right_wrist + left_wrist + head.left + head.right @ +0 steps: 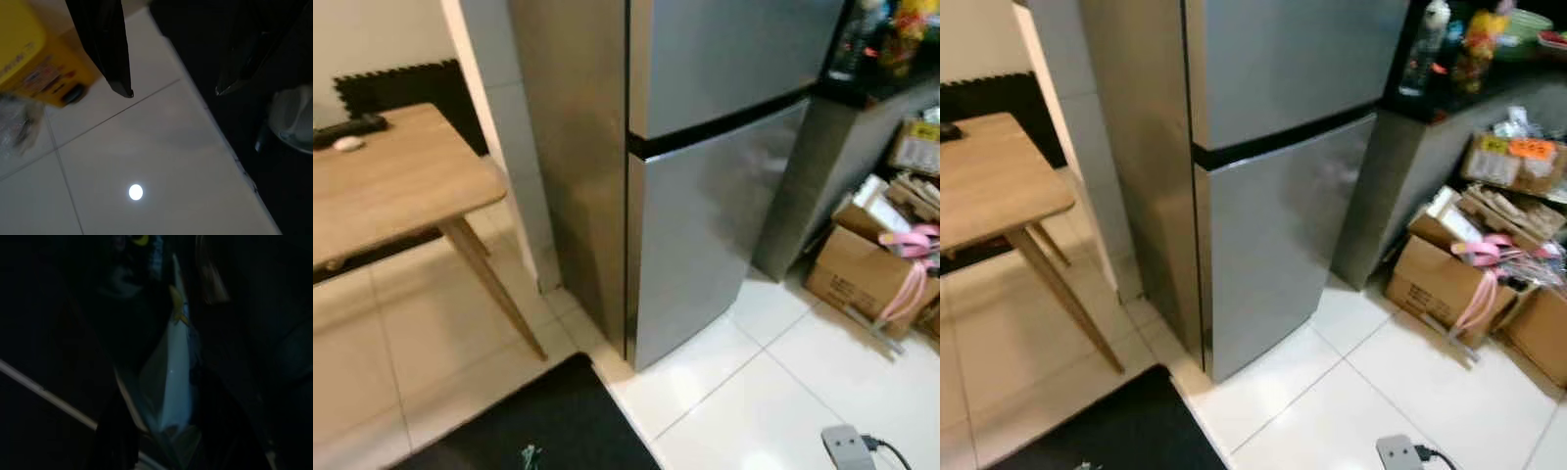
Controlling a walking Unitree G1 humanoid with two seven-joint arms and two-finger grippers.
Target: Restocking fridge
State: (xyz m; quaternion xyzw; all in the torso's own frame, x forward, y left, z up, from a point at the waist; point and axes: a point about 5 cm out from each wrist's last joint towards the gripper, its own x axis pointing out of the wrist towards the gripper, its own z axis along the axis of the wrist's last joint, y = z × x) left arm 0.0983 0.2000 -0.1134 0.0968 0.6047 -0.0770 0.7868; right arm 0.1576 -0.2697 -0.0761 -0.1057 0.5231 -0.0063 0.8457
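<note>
On the tiled floor, a silver fridge stands shut.
Right gripper hangs, fingers spread; left gripper's fingers too dark to tell.

2 long black fingers on the right gripper, flat and tapering to narrow tips. Matte, plain, without visible markings or screws.

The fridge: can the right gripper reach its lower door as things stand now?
Probably not yet. The right gripper hangs open over the floor tiles, while the fridge stands closed ahead. Nothing lies between them.
</note>
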